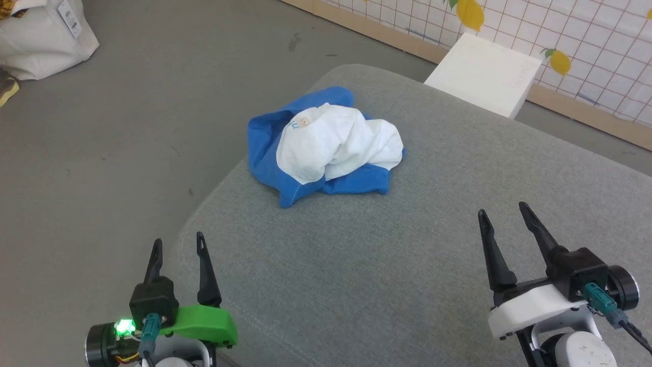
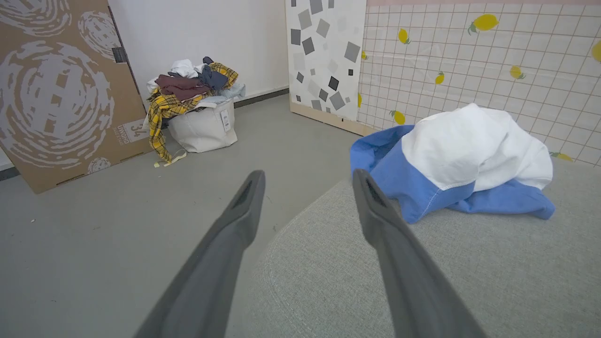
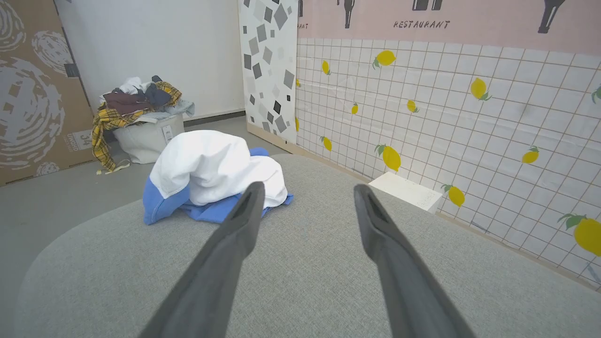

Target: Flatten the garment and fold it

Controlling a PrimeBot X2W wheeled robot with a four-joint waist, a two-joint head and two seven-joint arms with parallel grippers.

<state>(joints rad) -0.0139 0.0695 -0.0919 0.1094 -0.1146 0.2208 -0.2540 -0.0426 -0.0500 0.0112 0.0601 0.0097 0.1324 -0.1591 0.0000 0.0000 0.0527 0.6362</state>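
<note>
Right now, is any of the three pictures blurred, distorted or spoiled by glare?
Head view: even soft light, no glare, the blue-and-white shirt sharp; only the green lamp blooms. Left wrist view: the left pincer looms large and slightly soft near the lens. Right wrist view: the right pincer likewise; shirt and lemon wall are sharp.

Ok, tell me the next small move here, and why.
Probably bring both sets of jaws forward to the garment: it lies crumpled in a heap on the grey cushion, untouched, while they stand open and empty, short of it.
</note>
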